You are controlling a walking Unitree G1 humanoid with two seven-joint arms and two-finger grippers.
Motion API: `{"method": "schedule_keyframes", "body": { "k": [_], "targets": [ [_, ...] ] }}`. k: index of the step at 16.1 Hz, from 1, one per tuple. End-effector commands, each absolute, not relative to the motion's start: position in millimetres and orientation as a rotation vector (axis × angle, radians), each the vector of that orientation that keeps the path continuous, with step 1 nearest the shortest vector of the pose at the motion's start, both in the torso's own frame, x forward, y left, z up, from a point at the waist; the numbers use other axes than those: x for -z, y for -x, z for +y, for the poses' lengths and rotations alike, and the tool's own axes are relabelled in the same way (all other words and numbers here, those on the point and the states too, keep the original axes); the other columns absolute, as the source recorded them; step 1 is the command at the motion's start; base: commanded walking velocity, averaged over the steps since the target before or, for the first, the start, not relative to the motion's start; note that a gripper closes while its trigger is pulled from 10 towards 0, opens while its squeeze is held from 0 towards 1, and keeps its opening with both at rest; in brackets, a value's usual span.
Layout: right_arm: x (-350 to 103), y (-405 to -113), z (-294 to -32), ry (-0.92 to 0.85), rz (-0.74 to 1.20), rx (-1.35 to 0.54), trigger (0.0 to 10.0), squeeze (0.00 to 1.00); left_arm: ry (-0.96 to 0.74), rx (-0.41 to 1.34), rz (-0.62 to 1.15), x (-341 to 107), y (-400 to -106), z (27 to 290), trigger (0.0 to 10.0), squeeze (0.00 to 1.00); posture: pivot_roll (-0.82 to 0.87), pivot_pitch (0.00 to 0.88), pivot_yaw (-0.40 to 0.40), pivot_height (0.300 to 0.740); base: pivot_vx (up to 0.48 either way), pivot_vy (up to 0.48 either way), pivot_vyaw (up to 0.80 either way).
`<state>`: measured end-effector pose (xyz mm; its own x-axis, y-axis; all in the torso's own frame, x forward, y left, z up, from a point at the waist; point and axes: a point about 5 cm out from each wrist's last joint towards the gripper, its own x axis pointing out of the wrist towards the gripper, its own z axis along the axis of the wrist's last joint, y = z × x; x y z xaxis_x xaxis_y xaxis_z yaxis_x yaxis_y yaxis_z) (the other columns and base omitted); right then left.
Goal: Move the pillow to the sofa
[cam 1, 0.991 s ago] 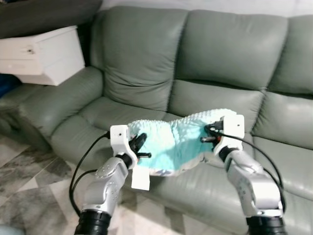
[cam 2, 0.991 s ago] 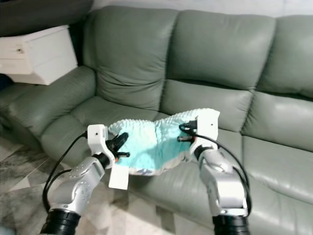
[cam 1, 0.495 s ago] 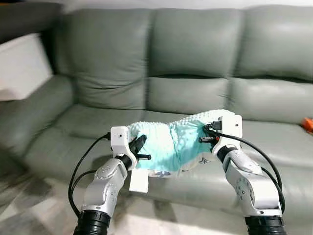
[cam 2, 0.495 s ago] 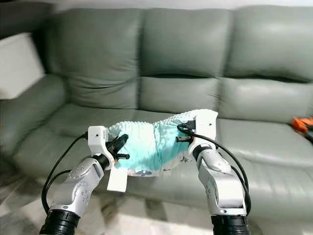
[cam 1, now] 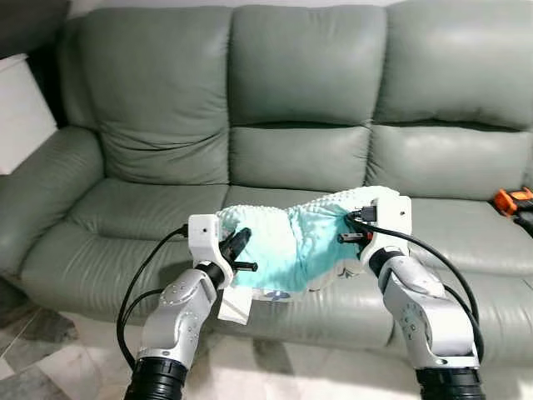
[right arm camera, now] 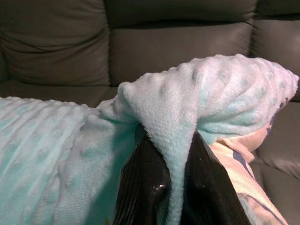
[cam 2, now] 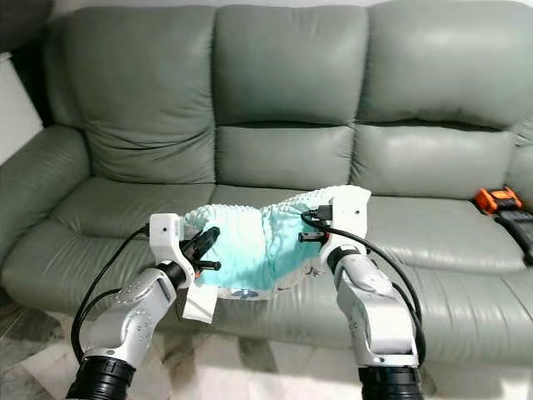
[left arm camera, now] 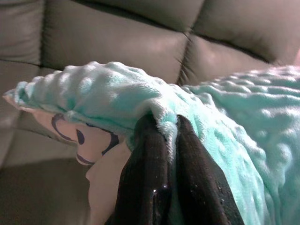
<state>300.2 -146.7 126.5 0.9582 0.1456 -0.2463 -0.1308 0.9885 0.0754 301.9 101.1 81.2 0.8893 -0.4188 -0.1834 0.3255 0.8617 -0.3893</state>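
Bumpy mint pillow sags between both pincers.

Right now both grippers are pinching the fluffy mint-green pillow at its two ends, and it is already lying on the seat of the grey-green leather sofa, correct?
Not quite. The left gripper and right gripper do pinch the fluffy mint-green pillow at its two ends, but both eye views show it held up in front of the grey-green leather sofa, sagging between the arms, not lying on the seat.

Pillow: nubby matt aqua fleece; sofa: smooth grey-green leather, soft sheen; arms: brushed silver metal.
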Motion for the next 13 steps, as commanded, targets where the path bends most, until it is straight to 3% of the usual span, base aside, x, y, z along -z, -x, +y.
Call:
{"method": "schedule_keyframes", "body": {
  "k": [1,13],
  "targets": [
    [-132.5,-301.7,-142.4,-0.053,0.229,-0.157,10.0,0.0,0.359,0.412,0.235,-88.6,-304.0,100.1,10.0,0.0,-0.1,0.0,0.045,0.74,0.398,0.0,0.0],
    [-132.2,-301.8,-141.3,-0.053,0.229,-0.154,10.0,0.0,0.364,0.469,0.241,-89.5,-302.2,95.8,10.0,0.0,-0.1,0.0,0.052,0.74,0.45,0.0,0.0]
  ]
}}
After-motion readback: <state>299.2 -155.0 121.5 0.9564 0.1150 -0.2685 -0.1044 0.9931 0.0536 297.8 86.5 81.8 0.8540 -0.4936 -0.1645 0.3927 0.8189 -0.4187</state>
